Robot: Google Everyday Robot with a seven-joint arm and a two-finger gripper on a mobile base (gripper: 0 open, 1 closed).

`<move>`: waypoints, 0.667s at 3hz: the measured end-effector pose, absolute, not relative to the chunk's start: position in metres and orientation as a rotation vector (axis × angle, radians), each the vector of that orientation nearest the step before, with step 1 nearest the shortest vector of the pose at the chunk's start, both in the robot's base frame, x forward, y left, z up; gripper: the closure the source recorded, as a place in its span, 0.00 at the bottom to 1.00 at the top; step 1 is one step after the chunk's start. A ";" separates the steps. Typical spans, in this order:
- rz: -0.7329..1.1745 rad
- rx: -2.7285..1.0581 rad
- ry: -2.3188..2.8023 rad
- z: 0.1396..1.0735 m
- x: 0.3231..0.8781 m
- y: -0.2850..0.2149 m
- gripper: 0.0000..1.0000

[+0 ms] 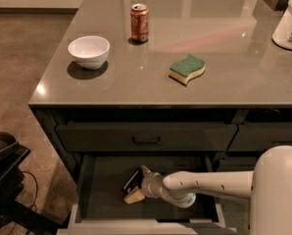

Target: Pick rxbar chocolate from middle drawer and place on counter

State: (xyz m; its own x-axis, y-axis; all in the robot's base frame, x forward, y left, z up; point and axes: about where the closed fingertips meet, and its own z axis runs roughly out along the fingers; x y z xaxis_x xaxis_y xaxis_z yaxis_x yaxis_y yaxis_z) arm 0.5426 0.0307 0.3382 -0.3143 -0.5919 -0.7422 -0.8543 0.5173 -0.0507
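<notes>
Nearest you, the white arm is reaching in from the right, low over the drawer, which is standing pulled out with its dark floor showing. You are seeing the gripper sitting inside that drawer, towards the middle, pointing left. Its tan fingers are standing apart, one nearer you and one farther back. The bar is lying at their tips, black and slanted, on the drawer floor (whether the fingers are pressing on it, you cannot tell from here).

Just above, a shut drawer front with a dark bar handle is sitting under the slab's edge.

Beyond that, the counter is stretching away from you, glossy and grey-brown. A green-and-yellow sponge is resting near its middle, and a white bowl is sitting towards the left edge. Farther back a red can is standing upright, well apart from both. At the far right a white tub is standing, partly cut off by the frame.
</notes>
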 end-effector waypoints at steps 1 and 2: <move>0.461 -1.176 2.032 0.338 0.543 0.031 1.00; 0.462 -1.176 2.032 0.356 0.543 0.030 1.00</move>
State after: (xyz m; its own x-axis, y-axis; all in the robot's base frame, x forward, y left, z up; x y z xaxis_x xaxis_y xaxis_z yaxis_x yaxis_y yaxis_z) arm 0.5425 0.0303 0.3560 -0.3142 -0.5919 -0.7422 -0.8544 0.5171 -0.0507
